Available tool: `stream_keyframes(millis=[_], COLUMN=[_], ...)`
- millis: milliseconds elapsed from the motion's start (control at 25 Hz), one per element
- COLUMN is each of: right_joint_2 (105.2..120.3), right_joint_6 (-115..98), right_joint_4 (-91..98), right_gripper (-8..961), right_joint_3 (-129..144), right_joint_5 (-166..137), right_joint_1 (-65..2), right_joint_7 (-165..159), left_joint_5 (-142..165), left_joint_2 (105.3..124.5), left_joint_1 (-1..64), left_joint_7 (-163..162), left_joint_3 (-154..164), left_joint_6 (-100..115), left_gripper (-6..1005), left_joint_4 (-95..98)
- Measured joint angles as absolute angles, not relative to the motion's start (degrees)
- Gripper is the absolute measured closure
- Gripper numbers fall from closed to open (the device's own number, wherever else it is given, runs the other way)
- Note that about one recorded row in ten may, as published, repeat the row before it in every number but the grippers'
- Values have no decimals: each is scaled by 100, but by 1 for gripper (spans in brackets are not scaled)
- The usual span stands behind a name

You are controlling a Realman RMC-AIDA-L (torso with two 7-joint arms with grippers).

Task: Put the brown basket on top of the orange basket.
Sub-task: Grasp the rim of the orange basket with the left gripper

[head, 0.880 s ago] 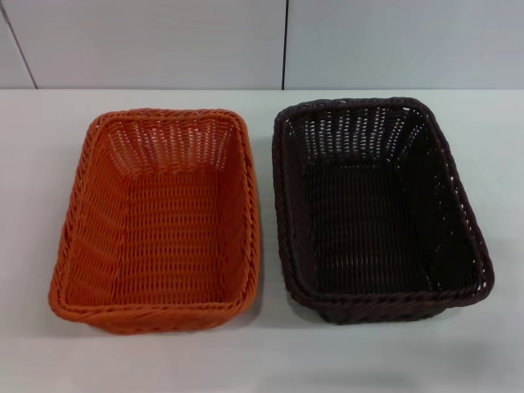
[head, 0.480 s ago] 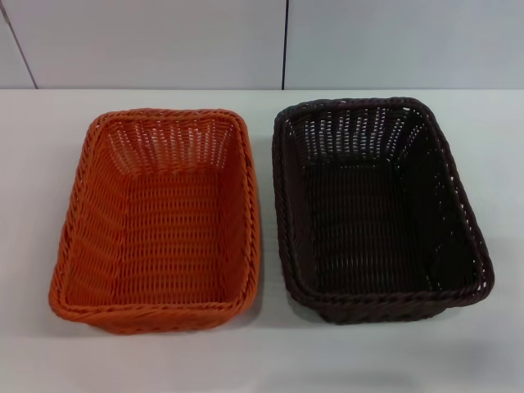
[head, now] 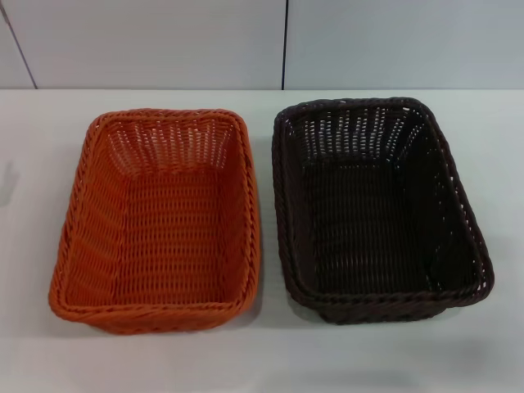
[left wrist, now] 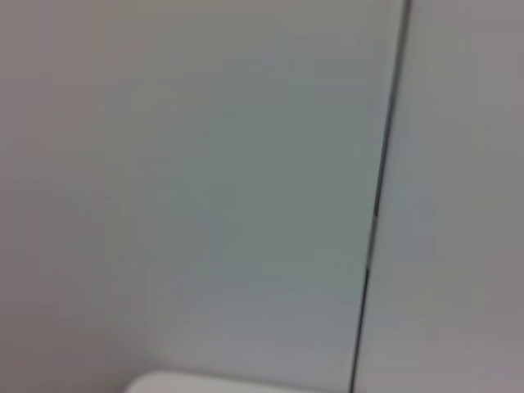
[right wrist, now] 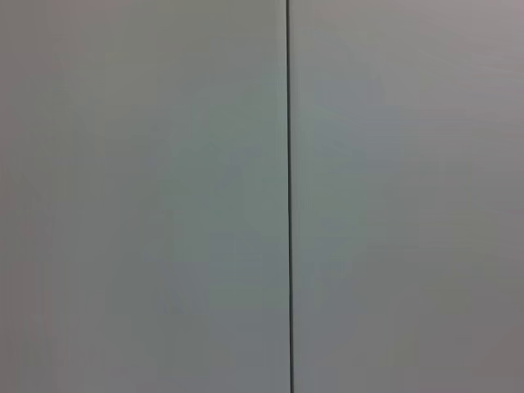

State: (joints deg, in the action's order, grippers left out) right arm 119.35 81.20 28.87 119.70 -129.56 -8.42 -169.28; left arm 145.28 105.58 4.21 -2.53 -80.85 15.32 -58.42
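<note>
The brown basket [head: 378, 211] sits upright on the white tabletop [head: 262, 352], on the right side of the scene, its open mouth facing up and its braided rim unbroken all round. Just beside it on the left, apart by a narrow strip of tabletop, stands the orange basket [head: 158, 219], also upright and of like shape. The two lie side by side with long sides parallel. Beyond the tabletop's far edge rises a pale wall [head: 164, 41] with a dark vertical seam [right wrist: 288, 196]. Neither tool appears in any view, so their state cannot be told.
</note>
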Motion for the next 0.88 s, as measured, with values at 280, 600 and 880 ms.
stream_keyframes(millis=[280,600,880], right_joint_2=[11936,11920,11925], right_joint_6=[8083,7782,7792], right_joint_4=[2867,2768,2724], right_gripper=[304,303,303], right_joint_3=[11970,11956,11984], right_joint_5=[-12956,-12955,-12955], right_joint_1=[-853,-974,-981], right_joint_7=[-16927,-16927,-16927], left_joint_5=[15070,15094,15700], left_joint_2=[11119,11798,11815], left_joint_1=[108,672,940], left_joint_7=[854,2090,1827], left_joint_3=[-9593,-10715,-10026], left_joint_6=[-2351,-5706,-6481], left_gripper=[202,205,216], left_joint_4=[-8810,-10270,-10408])
